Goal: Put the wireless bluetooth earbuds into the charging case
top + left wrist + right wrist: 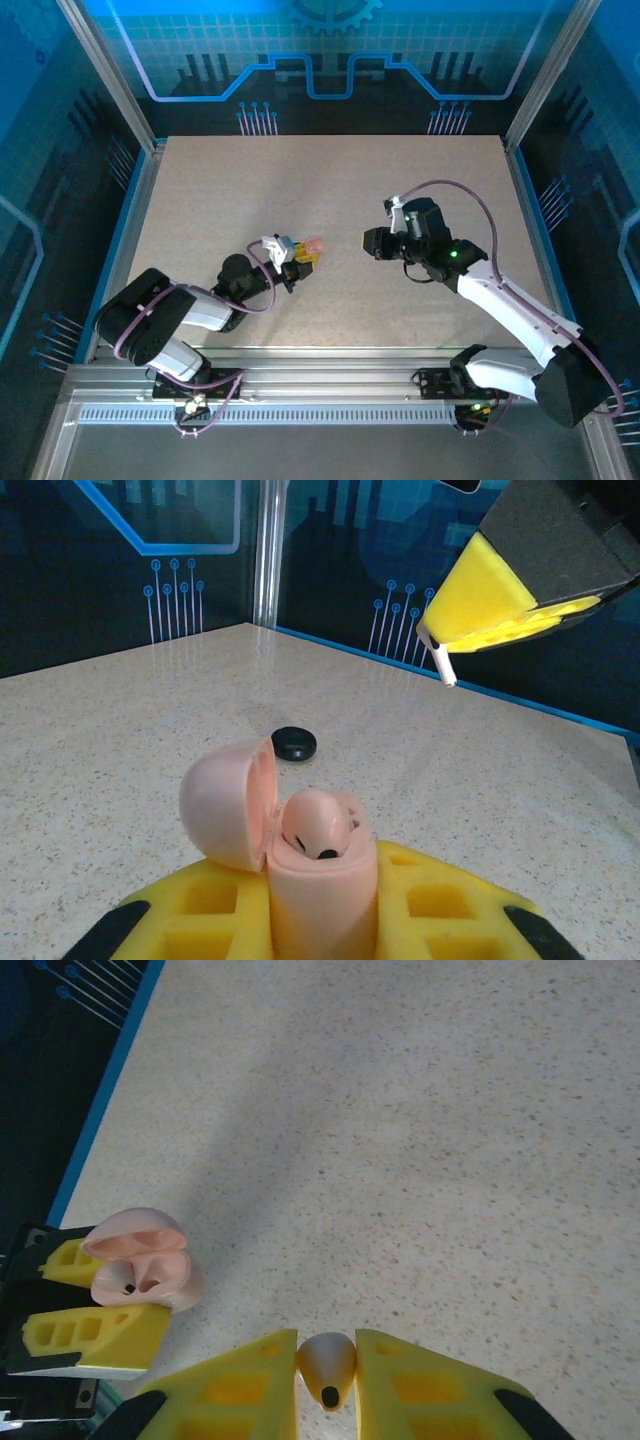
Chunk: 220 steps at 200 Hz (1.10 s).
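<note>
- Two yellow fingers (240, 1385) of the right gripper (326, 1388) pinch a tiny pale-pink curved earbud (326, 1360) at their tips.
- Clamped in the left gripper (320, 925), the round pale-pink charging case (322, 885) stands lid open, a second earbud (315, 825) seated inside.
- Beyond the left fingers lies a flat black round disc (294, 743).

The round pale-pink plastic charging case (320, 890) sat in the left gripper (303, 258), one pinkish-white earbud (318, 825) inside. The second earbud (327, 1362) sat in the right gripper (326, 1385).

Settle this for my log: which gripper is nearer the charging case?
Left. The left gripper clamps the charging case; the right gripper, holding an earbud, sits apart to its right.
</note>
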Tool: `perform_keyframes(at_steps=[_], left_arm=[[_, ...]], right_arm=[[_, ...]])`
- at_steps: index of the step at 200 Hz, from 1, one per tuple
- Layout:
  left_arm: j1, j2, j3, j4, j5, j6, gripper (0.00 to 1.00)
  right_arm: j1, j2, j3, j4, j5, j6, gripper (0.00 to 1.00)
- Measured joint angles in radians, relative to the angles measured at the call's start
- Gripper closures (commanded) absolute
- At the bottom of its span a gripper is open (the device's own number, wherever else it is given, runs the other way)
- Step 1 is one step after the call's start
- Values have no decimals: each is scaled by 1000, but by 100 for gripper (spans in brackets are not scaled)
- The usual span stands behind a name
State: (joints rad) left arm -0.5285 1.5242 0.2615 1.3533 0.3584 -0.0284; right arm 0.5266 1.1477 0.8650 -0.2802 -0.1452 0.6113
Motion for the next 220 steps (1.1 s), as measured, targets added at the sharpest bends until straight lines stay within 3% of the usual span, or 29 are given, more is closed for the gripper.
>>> perform_keyframes(at_steps=[129,220], left_arm=[[-11,-2,2,6,-3,-26,87],[-11,-40,2,7,-4,-50,87]], right_arm=[[146,97,0,259,-6,34,80],[186,149,0,358,-5,44,80]])
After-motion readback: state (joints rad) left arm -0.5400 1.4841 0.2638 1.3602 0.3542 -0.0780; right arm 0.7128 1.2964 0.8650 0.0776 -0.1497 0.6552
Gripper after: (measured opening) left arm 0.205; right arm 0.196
